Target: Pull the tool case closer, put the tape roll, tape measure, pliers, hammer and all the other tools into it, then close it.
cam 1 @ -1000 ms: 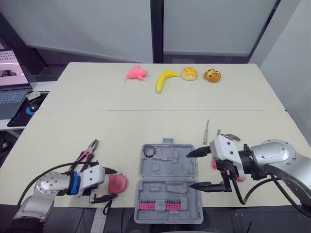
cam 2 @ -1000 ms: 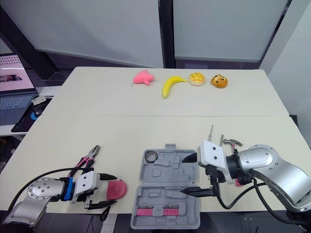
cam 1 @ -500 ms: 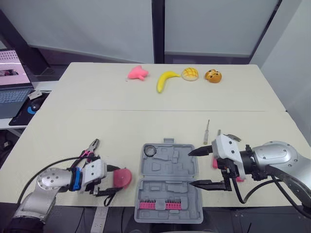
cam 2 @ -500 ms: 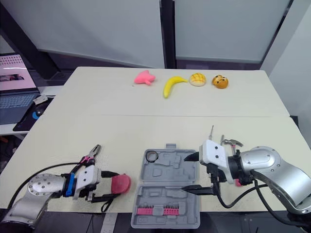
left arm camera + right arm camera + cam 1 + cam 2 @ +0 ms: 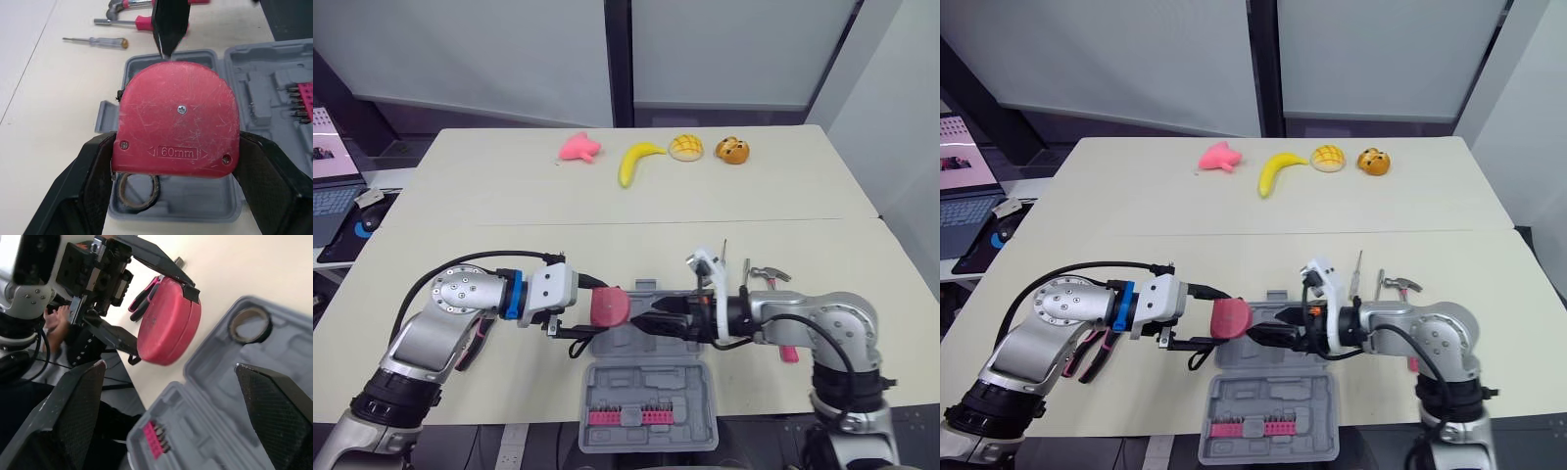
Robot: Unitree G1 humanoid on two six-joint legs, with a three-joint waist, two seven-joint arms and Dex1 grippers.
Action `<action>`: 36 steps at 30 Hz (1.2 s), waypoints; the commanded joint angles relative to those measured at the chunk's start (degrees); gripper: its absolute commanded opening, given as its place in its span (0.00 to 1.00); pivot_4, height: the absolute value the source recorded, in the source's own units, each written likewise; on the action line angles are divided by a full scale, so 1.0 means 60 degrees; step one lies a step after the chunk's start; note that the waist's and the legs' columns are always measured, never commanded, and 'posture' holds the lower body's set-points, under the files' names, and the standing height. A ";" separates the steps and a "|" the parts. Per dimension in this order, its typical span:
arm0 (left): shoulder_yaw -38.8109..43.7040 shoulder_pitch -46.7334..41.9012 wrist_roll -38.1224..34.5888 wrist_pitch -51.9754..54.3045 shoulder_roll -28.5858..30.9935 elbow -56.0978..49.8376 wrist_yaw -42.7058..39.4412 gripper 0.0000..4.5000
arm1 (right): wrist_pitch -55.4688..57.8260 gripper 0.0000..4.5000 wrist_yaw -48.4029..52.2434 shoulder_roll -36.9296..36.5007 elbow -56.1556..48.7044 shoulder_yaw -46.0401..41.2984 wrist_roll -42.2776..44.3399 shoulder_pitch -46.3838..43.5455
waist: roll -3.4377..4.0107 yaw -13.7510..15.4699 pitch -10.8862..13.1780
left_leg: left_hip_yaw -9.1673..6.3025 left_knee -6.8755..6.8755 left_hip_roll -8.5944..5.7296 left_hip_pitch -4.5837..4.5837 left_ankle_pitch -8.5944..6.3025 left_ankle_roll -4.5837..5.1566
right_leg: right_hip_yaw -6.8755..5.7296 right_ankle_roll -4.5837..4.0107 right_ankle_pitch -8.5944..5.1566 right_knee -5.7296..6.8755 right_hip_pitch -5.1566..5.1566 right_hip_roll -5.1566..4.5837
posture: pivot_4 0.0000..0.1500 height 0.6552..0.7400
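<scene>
Reading the table (image 5: 460, 196) as a dial with 6 o'clock at the robot's edge, a laptop (image 5: 331, 181) sits beyond the 9 o'clock edge. Pliers (image 5: 1089, 351) with pink handles lie at about 8 o'clock, partly under the left arm.

The left gripper (image 5: 592, 311) is clenched on the red tape measure (image 5: 609, 306), one black finger against each narrow side of its housing. The tape measure is held over the far-left corner of the tool case (image 5: 690, 387), at about 7 o'clock from table centre.

The tool case lies open at 6 o'clock, both grey halves flat. The tape roll (image 5: 139, 192) sits in a round recess in the far-left corner, directly beneath the tape measure. A pink rack of bits (image 5: 625, 416) occupies the near half.

The right gripper (image 5: 651, 323) points toward 9 o'clock over the far half of the case. Its fingers are spread apart and grasp nothing; the tips are just beside the tape measure.

A screwdriver (image 5: 722, 253) lies at about 4 o'clock, just beyond the case. The hammer (image 5: 766, 274) lies beside it, toward 3 o'clock.

Along the 12 o'clock edge sit a pink toy (image 5: 578, 147), a banana (image 5: 636, 162), a yellow bun (image 5: 686, 147) and a brown bun (image 5: 732, 150).
</scene>
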 commanded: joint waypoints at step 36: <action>0.0147 0.0576 0.0089 -0.0035 -0.0570 -0.0769 0.1022 0.72 | 0.0038 0.19 -0.3585 0.1348 0.2110 -0.0967 0.3511 -0.0408 | 0.0003 -0.0026 0.0000 | 0.0002 -0.0001 0.0001 0.0004 0.0002 -0.0001 | 0.0004 0.0000 0.0000 0.0007 -0.0001 0.0006 | 1.00 0.76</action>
